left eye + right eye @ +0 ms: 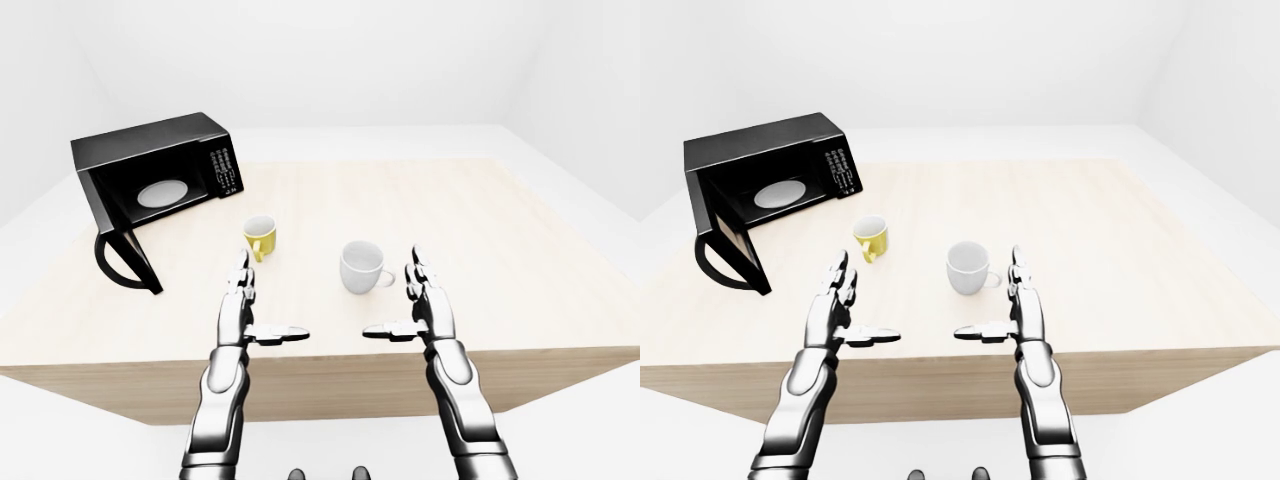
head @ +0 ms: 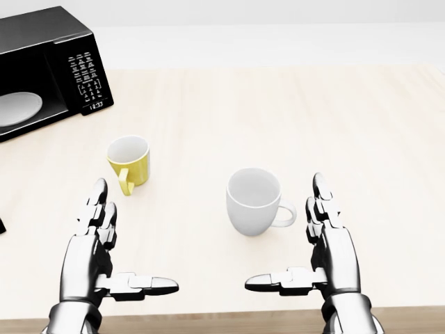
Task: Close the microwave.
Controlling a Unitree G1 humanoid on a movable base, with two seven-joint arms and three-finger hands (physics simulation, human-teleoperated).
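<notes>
Left-eye view shows a pale wooden bench [image 1: 520, 230] filling most of the room. At its far left corner sits the black microwave [image 1: 150, 170], its door [image 1: 125, 262] swung wide open toward the near left edge, a white turntable plate [image 1: 162, 192] visible inside. Near the bench's middle stands a white mug [image 2: 254, 202], with a smaller yellow mug [image 2: 130, 161] just to its left. Over the near edge hover the left hand [image 2: 97, 254] and right hand [image 2: 327, 254], fingers spread open, holding nothing.

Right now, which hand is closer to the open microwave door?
Left. The left hand hovers just right of the microwave door; the right hand sits farther right, past the white mug.
</notes>
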